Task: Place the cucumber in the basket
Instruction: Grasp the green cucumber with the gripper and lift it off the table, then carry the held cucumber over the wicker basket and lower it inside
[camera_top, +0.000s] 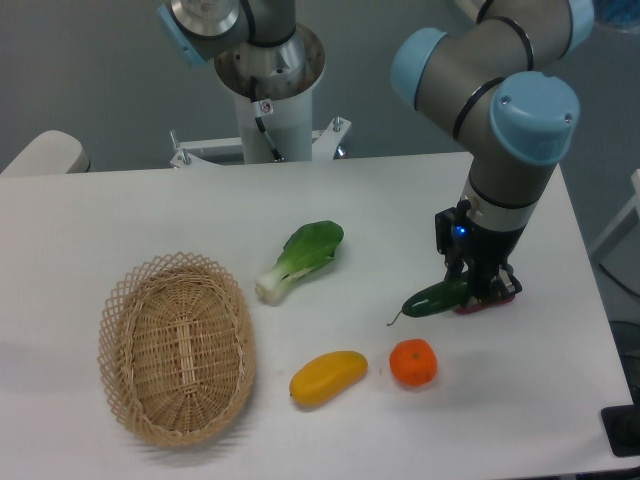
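Observation:
The cucumber (432, 299) is slim, dark green and glossy, held right of centre above the white table with its thin stem tip pointing left. My gripper (478, 291) is raised, at its right end, and the fingers are closed around that end; its own body hides them. The oval tan wicker basket (176, 345) stands empty at the front left, well away from the cucumber and the gripper.
A bok choy (300, 258) lies at the table's middle. A yellow mango-like fruit (328, 377) and an orange fruit (413, 362) lie in front of the cucumber. The arm's base post (270, 95) stands at the back. The table's right edge (590, 290) is close to the gripper.

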